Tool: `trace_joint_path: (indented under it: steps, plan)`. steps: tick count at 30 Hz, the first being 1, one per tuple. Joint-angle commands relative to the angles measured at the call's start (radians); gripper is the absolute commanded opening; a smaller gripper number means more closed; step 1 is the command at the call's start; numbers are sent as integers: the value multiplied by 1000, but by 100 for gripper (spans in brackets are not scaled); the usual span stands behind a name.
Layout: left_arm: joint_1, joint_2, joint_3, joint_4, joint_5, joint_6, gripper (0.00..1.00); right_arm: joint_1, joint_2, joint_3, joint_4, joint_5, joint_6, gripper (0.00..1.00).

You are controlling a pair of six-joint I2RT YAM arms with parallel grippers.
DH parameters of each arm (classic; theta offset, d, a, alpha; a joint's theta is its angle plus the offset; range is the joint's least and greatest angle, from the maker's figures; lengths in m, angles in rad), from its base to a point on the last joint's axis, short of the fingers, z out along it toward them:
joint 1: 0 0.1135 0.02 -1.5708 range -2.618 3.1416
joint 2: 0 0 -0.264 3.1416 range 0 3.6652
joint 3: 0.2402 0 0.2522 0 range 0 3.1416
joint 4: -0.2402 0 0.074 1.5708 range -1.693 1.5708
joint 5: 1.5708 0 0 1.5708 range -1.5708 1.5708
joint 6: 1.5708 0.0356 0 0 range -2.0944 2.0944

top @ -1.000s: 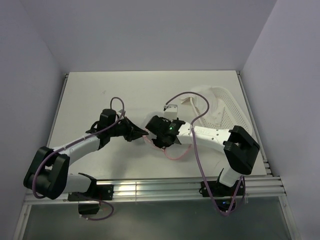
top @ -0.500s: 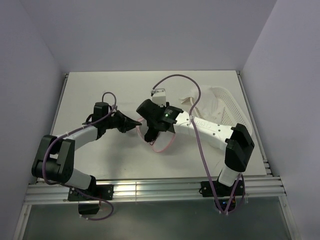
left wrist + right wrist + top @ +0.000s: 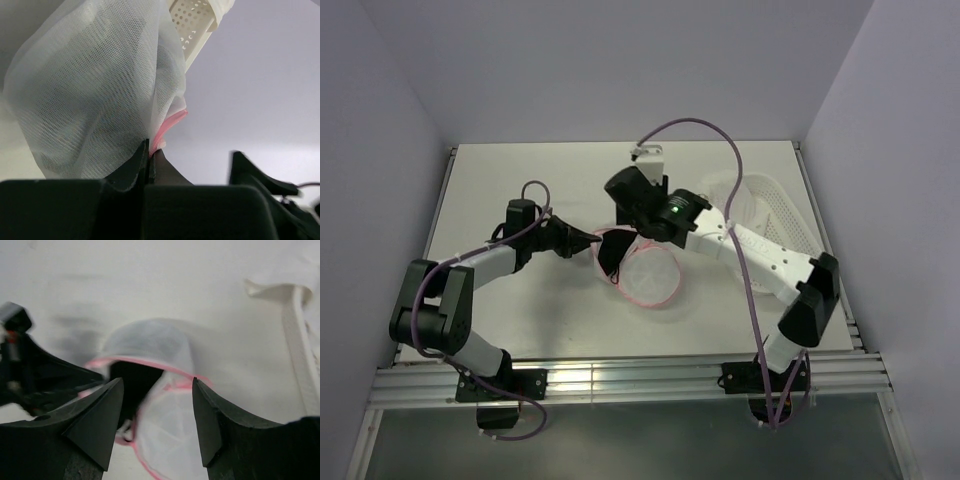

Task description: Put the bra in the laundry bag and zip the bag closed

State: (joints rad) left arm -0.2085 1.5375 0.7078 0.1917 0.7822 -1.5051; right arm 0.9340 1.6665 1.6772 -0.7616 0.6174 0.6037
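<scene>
White desk (image 3: 520, 180) carried bag (image 3: 650, 275), bra (image 3: 134, 382) dark inside its mouth. Pink rim sat clamped in left tool (image 3: 149, 155); right tool (image 3: 157, 385) hovered above bag, jaws apart.

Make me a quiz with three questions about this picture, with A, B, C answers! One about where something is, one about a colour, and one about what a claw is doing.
1. Where is the bra?
A in the white basket
B in the laundry bag's mouth
C nowhere in sight

2. What colour is the bag's rim?
A blue
B pink
C green

3. What is the left gripper doing?
A pinching the bag's rim
B hanging wide open
C pointing straight up

Answers:
1 B, dark fabric sits just under the rim.
2 B, the trim shows pink.
3 A, its jaws are shut on the rim.
</scene>
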Motion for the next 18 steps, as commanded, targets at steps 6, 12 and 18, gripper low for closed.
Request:
trace_joint_path:
  steps: [6,12,18]
  plan:
    - [24,38,35,34,2,-3,0,-164,-345,-540,211,-198,54,65]
    - [40,70,50,23,-6,8,0,-222,-476,-750,352,-327,79,69]
    - [46,98,68,12,-11,20,0,-303,-565,-956,580,-516,129,75]
